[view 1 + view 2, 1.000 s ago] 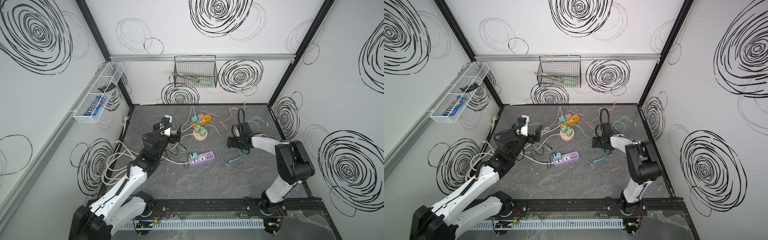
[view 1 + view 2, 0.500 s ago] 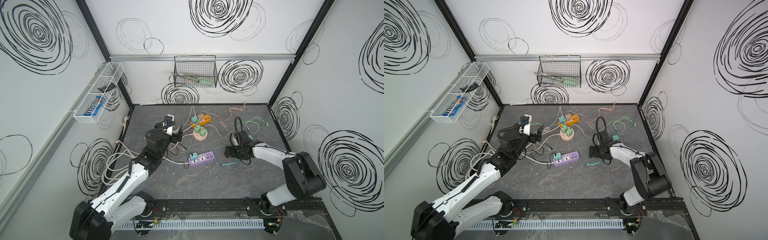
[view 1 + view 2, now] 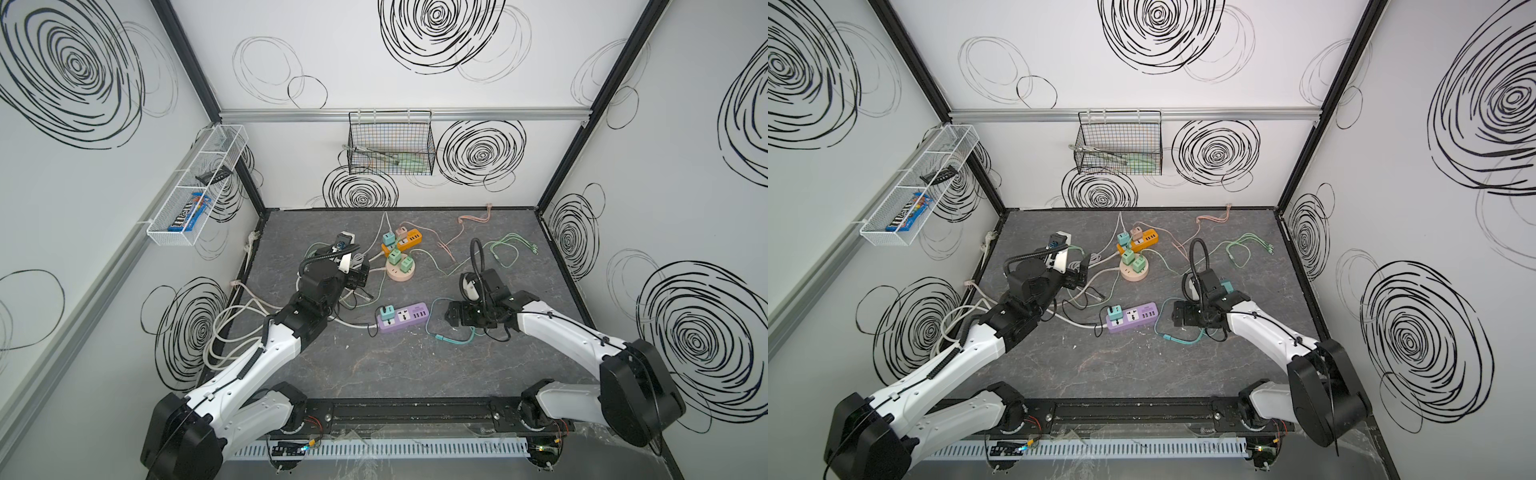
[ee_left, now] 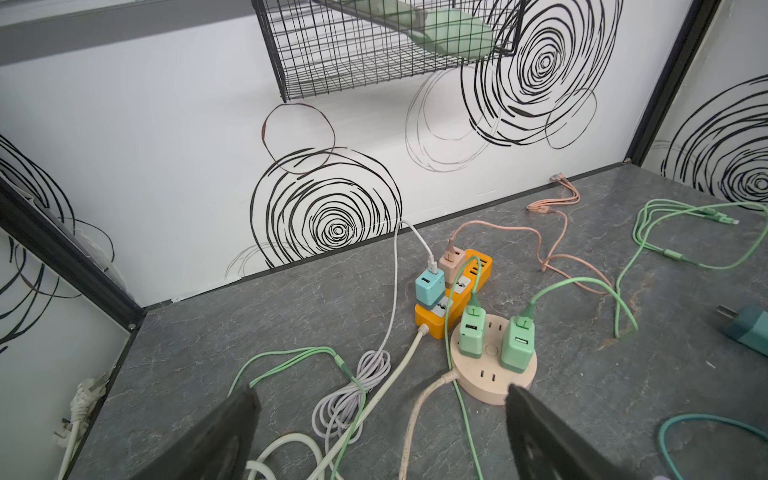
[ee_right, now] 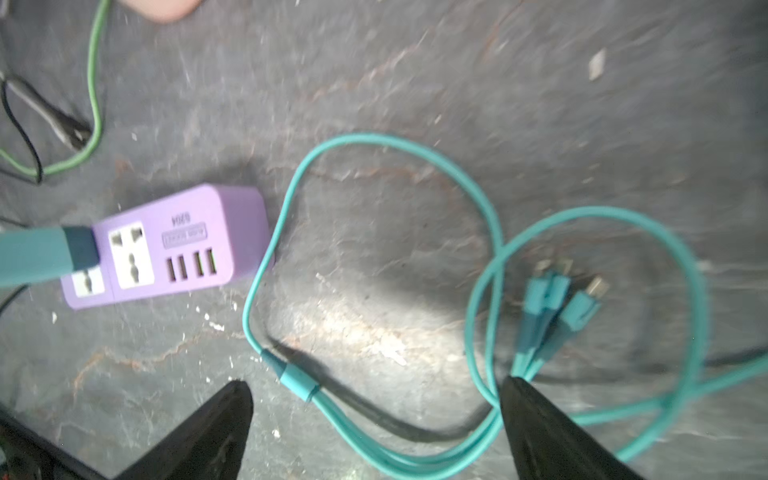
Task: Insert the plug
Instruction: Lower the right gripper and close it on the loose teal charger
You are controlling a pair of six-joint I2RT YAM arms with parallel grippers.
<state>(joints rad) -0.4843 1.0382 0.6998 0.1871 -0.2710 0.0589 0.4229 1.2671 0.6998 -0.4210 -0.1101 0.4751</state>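
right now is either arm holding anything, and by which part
Nothing is held. The left gripper and the right gripper both have open, empty jaws; the teal cable lies loose beneath the right one.

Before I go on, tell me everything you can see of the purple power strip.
The purple power strip is a lilac block with rounded corners that looks like smooth plastic. It lies flat on the grey table, near the middle. Its top has two white universal sockets and, at one end, a row of four USB ports. A teal adapter stands in the outer socket, and the socket next to the USB ports is free. A teal cable curves close beside the USB end.
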